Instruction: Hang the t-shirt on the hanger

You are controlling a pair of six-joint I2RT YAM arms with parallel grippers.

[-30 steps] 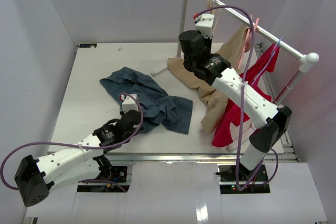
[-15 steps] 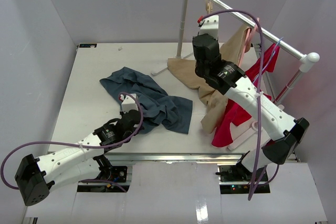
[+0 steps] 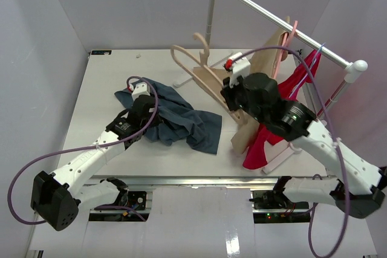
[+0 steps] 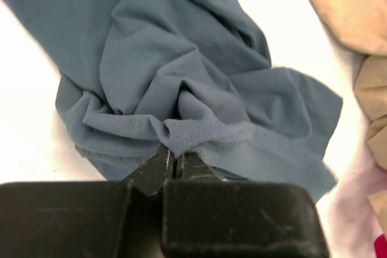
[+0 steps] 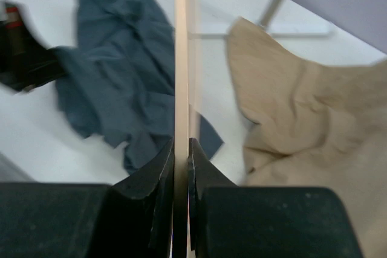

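Arms extended: right pincer (image 5: 181, 144) grips hanger (image 5: 180, 58), left pincer (image 4: 174, 162) pinches t-shirt (image 4: 181, 77).

Bright, even, diffuse light from above. Shadows soft & faint round the t-shirt (image 3: 181, 122) on the white table (image 3: 103, 89). Glare streak on front ledge (image 3: 233, 243) in top view. Left wrist pic sharp. Right wrist pic smeared w/ blur, esp. hanger (image 5: 181, 89) & bg. Near housings dark in both wrist pics.
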